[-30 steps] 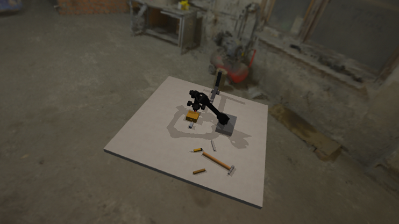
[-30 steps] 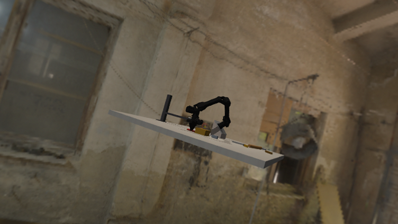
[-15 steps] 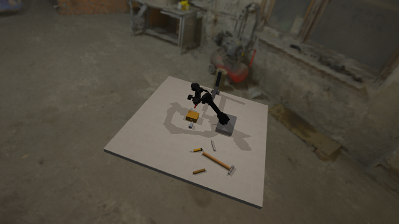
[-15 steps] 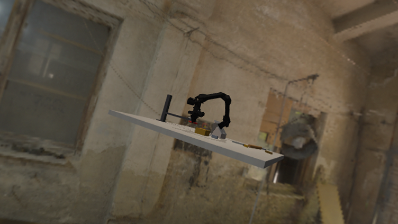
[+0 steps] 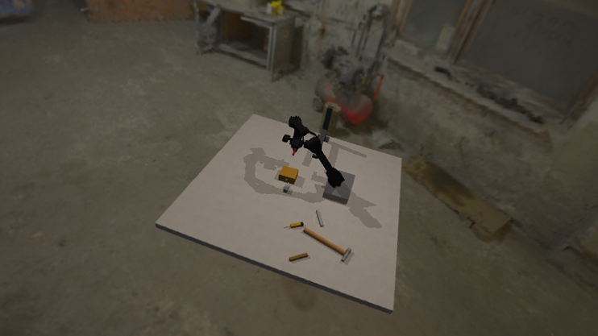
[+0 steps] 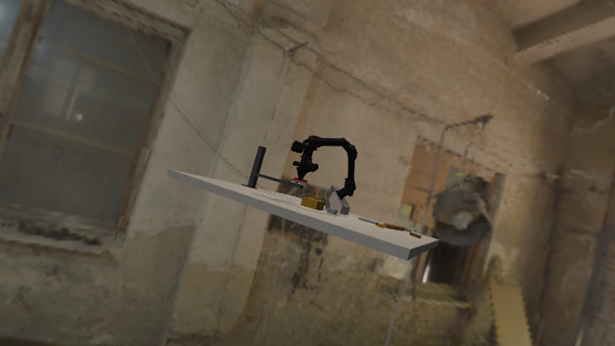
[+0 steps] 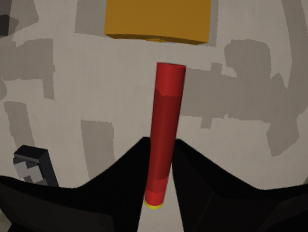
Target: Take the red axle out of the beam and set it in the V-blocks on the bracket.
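We have the red axle clamped between the fingers of our gripper, up off the table. The axle is out of the orange beam, which sits on the table apart from it. In the wrist view we see one yellow end on the axle, between the dark fingers, while its other end points towards the beam.

The dark bracket stands upright on the table, with a thin bar reaching out low from its post. In the exterior view the axle appears close to the outer end of that bar, but we cannot tell whether they touch. The V-blocks are too small for us to make out clearly. Our black arm bends over from its grey base.

We also see a small metal piece just beside the beam. Further along the table lie a yellow screwdriver, a pale strip, a hammer and a short brown bar
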`<state>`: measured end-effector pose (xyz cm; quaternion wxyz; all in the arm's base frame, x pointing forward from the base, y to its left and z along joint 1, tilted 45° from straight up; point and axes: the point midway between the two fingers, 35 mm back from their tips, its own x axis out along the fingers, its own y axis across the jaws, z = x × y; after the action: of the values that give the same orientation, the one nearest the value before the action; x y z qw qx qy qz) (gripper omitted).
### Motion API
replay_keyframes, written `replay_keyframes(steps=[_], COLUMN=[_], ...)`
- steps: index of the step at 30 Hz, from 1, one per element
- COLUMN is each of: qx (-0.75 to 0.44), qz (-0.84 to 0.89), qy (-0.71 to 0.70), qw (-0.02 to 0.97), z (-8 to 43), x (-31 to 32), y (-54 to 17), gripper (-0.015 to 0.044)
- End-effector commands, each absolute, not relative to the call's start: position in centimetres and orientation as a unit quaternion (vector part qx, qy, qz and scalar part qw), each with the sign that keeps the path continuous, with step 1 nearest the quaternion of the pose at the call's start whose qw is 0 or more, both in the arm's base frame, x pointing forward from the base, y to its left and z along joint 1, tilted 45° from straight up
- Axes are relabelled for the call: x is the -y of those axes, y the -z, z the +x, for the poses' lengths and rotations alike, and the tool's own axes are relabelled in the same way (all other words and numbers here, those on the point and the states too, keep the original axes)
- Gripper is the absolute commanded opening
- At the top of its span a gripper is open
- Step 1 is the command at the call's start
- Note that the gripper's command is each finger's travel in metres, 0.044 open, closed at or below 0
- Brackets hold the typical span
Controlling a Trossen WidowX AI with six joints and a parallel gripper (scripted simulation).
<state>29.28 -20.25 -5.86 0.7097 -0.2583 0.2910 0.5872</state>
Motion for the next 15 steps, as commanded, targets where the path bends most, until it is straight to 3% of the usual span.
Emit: replay_keyframes(steps=[1,15], qx=[-0.294,-0.297], qz=[-0.26,-0.264], qy=[-0.586,-0.587], qw=[0.709,0.705], z=[27.9,18.9], x=[21.2,24.3], y=[6.4,10.6], gripper=[0.0,0.0])
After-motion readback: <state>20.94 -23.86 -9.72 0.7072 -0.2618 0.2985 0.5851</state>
